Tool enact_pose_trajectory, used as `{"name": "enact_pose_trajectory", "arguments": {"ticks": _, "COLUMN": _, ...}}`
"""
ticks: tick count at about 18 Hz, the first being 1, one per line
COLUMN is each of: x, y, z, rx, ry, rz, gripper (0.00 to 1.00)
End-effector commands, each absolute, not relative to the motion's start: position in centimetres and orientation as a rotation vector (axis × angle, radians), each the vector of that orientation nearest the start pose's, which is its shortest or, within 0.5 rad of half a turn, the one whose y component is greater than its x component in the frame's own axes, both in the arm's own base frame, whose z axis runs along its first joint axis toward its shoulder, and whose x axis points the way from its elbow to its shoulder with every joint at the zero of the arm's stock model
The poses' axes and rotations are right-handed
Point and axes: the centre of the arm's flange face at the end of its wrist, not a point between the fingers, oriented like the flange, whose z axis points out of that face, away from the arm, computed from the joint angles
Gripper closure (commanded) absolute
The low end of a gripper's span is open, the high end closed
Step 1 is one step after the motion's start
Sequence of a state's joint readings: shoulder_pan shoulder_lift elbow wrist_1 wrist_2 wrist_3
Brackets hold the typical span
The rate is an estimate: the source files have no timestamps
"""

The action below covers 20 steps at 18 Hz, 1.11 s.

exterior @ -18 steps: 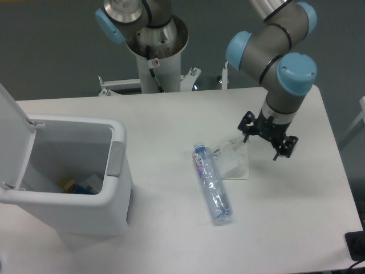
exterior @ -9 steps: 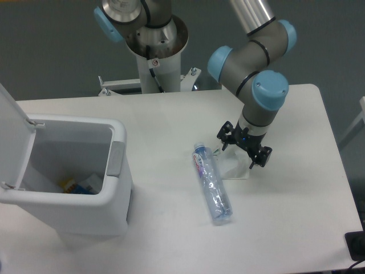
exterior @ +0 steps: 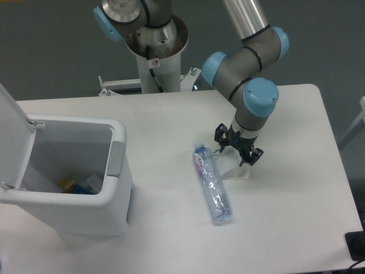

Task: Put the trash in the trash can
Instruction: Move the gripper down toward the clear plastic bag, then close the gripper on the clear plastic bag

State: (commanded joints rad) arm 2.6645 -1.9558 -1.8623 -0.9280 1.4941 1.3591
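Observation:
A clear plastic bottle (exterior: 211, 182) with a blue cap and a pink-blue label lies on its side at the middle of the white table. Just right of its cap end lies a translucent white plastic bag (exterior: 232, 168), partly covered by my gripper (exterior: 236, 146). The gripper hangs right over the bag, fingers spread open and pointing down; whether they touch the bag cannot be told. The trash can (exterior: 117, 160), a large white bin with its lid swung up at the left, stands at the table's left front.
Some coloured items lie in the bottom of the bin. The robot's base column (exterior: 153, 51) stands at the table's back edge. The table's right edge (exterior: 336, 154) is near the arm.
The gripper has moved left and slightly down, from right of the bag to directly over it. Bottle, bag and bin have not moved.

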Motion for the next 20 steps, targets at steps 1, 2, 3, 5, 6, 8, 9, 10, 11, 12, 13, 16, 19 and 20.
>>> {"name": "enact_pose_trajectory", "arguments": {"ticks": 1, "x": -43.5, "y": 38.3, "z": 20.9, "rx": -3.054, "ry": 0.406, "rz": -0.086, "gripper": 1.00}}
{"name": "enact_pose_trajectory", "arguments": {"ticks": 2, "x": -43.6, "y": 38.4, "z": 21.2, "rx": -3.052, "ry": 0.408, "rz": -0.077, "gripper": 1.00}}
{"name": "enact_pose_trajectory", "arguments": {"ticks": 3, "x": -43.9, "y": 38.4, "z": 21.6, "rx": -3.052, "ry": 0.404, "rz": -0.067, "gripper": 1.00}}
{"name": "enact_pose_trajectory", "arguments": {"ticks": 5, "x": -44.3, "y": 38.5, "z": 22.1, "rx": -3.050, "ry": 0.404, "rz": -0.060, "gripper": 1.00}}
{"name": "enact_pose_trajectory", "arguments": {"ticks": 6, "x": -44.3, "y": 38.5, "z": 22.3, "rx": -3.049, "ry": 0.408, "rz": -0.060, "gripper": 1.00}}
{"name": "enact_pose_trajectory", "arguments": {"ticks": 8, "x": -44.8, "y": 38.6, "z": 23.1, "rx": -3.044, "ry": 0.406, "rz": -0.041, "gripper": 1.00}}
{"name": "enact_pose_trajectory", "arguments": {"ticks": 9, "x": -45.1, "y": 38.7, "z": 23.4, "rx": -3.045, "ry": 0.406, "rz": -0.045, "gripper": 1.00}}
{"name": "enact_pose_trajectory", "arguments": {"ticks": 10, "x": -45.4, "y": 38.5, "z": 23.9, "rx": -3.048, "ry": 0.401, "rz": -0.056, "gripper": 1.00}}
{"name": "enact_pose_trajectory", "arguments": {"ticks": 11, "x": -45.7, "y": 38.7, "z": 24.3, "rx": -3.053, "ry": 0.401, "rz": -0.080, "gripper": 1.00}}
{"name": "enact_pose_trajectory", "arguments": {"ticks": 12, "x": -46.3, "y": 39.0, "z": 25.4, "rx": -3.057, "ry": 0.403, "rz": -0.105, "gripper": 1.00}}
{"name": "enact_pose_trajectory", "arguments": {"ticks": 13, "x": -46.7, "y": 39.2, "z": 26.2, "rx": -3.057, "ry": 0.389, "rz": -0.102, "gripper": 1.00}}
{"name": "enact_pose_trajectory", "arguments": {"ticks": 16, "x": -49.3, "y": 40.5, "z": 30.3, "rx": -3.031, "ry": 0.279, "rz": 0.014, "gripper": 1.00}}
{"name": "enact_pose_trajectory", "arguments": {"ticks": 19, "x": -49.6, "y": 41.3, "z": 31.6, "rx": -2.990, "ry": 0.163, "rz": 0.013, "gripper": 1.00}}
{"name": "enact_pose_trajectory", "arguments": {"ticks": 20, "x": -49.3, "y": 41.9, "z": 32.5, "rx": -2.933, "ry": 0.080, "rz": -0.011, "gripper": 1.00}}
